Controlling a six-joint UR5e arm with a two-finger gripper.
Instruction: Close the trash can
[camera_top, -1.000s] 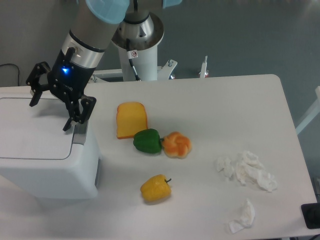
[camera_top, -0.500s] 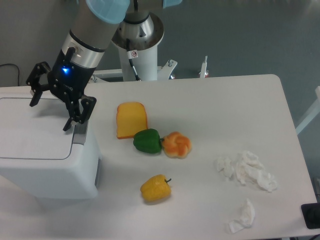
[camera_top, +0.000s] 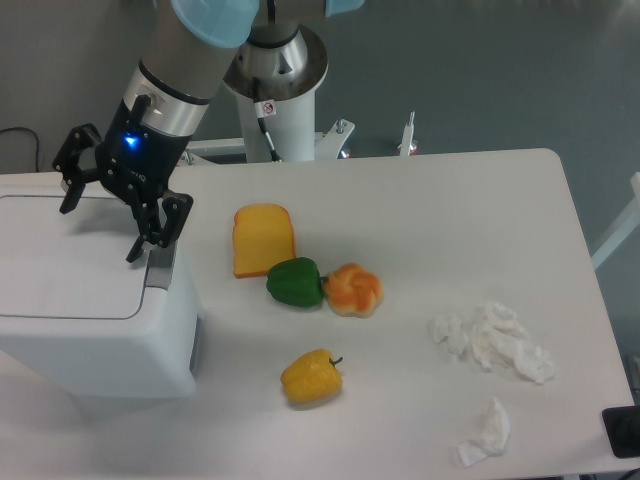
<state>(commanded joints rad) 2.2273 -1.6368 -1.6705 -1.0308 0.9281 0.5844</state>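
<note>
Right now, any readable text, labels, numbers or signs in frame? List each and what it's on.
No legible text anywhere in this view.
Small round red-and-white sticker on the white robot base column: a sign of some kind, too small to read.
Blue light on the gripper wrist: an indicator, no characters.
Trash can, toy foods, tissues: no markings visible.

We see the big white trash can (camera_top: 95, 320) right under the fingers (camera_top: 150, 235), its flat lid down.
</note>
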